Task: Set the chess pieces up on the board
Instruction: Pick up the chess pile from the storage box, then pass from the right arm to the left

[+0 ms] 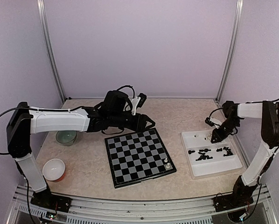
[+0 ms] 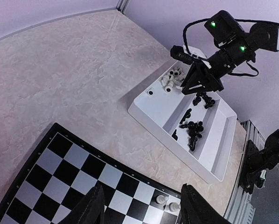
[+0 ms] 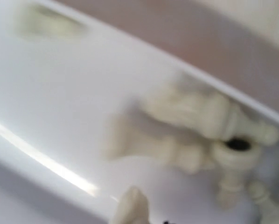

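1. Left base (image 1: 44, 200) and right base (image 1: 233, 200) stand at the near edge of the table (image 1: 88, 179).
2. Just beyond the left base sits an orange bowl (image 1: 54, 169), white inside.
3. Mid-table lies the board (image 1: 130, 158), turned slightly. Two white pieces (image 1: 166, 163) stand upright on squares at its near right corner.
4. Right of the board and apart from it lies a white tray (image 1: 214, 171). Black pieces (image 1: 205, 154) lie scattered across its middle, and a cluster (image 2: 172, 77) of white ones fills its far corner.
5. The right gripper (image 1: 217, 138) reaches down into that far corner, at the cluster. Its wrist view is a blur of cream shapes, but its jaws have closed, most likely on a white piece.
6. A green bowl (image 1: 66, 137) sits at the far left, beyond the orange bowl.
7. The left gripper (image 2: 143, 191) hovers over the board's far edge, its jaws apart with nothing between them.
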Controlling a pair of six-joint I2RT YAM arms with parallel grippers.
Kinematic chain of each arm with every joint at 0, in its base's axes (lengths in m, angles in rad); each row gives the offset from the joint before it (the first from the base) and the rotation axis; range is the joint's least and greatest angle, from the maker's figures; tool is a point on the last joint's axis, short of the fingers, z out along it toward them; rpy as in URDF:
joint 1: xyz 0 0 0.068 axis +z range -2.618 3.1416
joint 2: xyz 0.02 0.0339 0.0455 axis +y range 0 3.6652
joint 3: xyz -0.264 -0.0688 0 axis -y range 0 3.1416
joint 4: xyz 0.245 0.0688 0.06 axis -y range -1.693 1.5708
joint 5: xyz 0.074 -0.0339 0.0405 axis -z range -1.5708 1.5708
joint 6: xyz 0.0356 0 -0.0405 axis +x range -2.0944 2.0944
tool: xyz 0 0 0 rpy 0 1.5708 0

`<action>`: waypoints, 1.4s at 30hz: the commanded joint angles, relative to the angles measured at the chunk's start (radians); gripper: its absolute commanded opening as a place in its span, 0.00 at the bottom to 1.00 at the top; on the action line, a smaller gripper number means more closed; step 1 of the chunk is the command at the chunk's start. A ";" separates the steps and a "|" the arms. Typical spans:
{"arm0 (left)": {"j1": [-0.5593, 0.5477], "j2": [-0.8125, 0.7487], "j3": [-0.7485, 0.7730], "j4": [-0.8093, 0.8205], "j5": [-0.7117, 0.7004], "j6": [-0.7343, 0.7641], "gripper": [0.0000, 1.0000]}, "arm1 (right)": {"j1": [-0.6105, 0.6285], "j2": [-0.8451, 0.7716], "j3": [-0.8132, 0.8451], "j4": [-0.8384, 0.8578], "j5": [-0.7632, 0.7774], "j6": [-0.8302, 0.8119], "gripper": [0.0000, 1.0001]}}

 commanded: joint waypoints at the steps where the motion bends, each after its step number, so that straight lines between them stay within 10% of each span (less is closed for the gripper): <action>1: -0.017 0.050 0.060 0.046 0.020 -0.023 0.56 | -0.008 -0.117 0.033 -0.053 -0.230 -0.025 0.09; 13: -0.028 0.203 0.186 0.155 0.128 -0.136 0.54 | 0.073 -0.295 -0.046 0.003 -0.550 -0.112 0.10; 24: -0.034 0.312 0.249 0.258 0.272 -0.248 0.52 | 0.365 -0.309 0.005 0.013 -0.480 -0.128 0.11; 42: -0.054 0.429 0.306 0.340 0.404 -0.355 0.46 | 0.480 -0.242 0.073 -0.008 -0.445 -0.140 0.11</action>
